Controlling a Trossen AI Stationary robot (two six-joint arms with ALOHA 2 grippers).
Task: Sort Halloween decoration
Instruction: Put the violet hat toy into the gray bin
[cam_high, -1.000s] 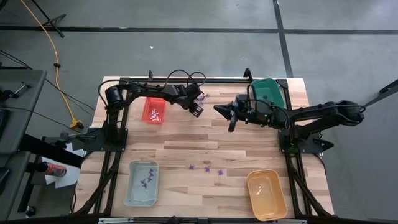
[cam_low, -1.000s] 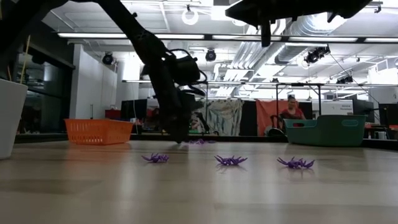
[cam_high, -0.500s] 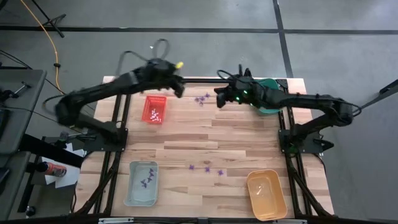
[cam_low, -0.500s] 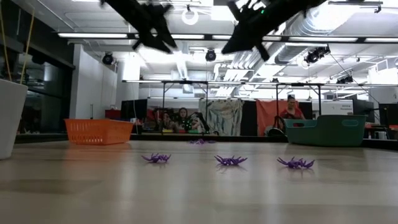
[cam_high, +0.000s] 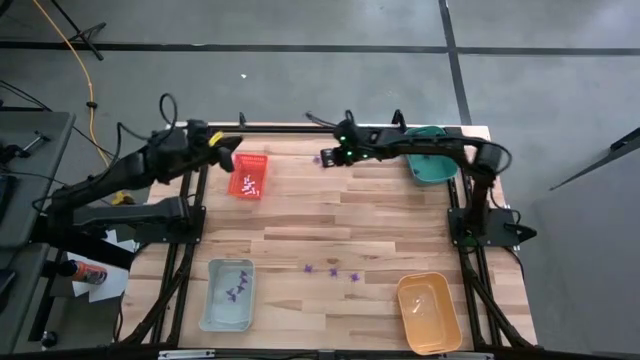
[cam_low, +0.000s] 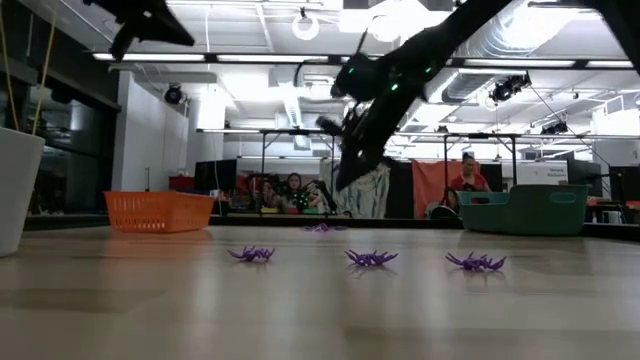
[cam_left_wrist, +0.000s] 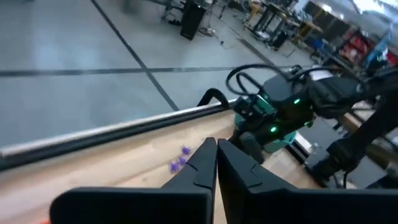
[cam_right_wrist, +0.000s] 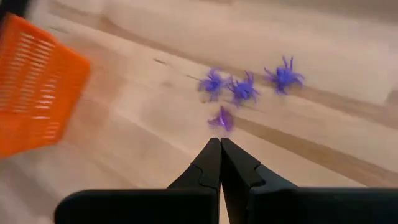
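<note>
The Halloween decoration is tiny purple spiders. A cluster (cam_right_wrist: 244, 89) lies near the table's far edge (cam_high: 325, 157), and three (cam_high: 333, 270) lie toward the near edge (cam_low: 371, 258). More lie in the pale blue tray (cam_high: 212, 300), and whitish pieces lie in the red tray (cam_high: 262, 160). My right gripper (cam_right_wrist: 220, 148) is shut and hovers just short of the far cluster (cam_high: 338, 156). My left gripper (cam_left_wrist: 216, 149) is shut and raised at the far left (cam_high: 230, 155), beside the red tray. Nothing shows between either gripper's fingers.
A green tray (cam_high: 432, 165) stands at the far right under my right arm. An orange tray (cam_high: 429, 312) stands at the near right. Bare wood lies across the table's middle. People sit in the room beyond the far edge (cam_low: 468, 180).
My left gripper has risen from the far cluster and swung back toward the table's left edge, past the red tray, and its fingers have shut. My right gripper has gone from the table's middle toward the far edge and the left, then come down over the far cluster.
</note>
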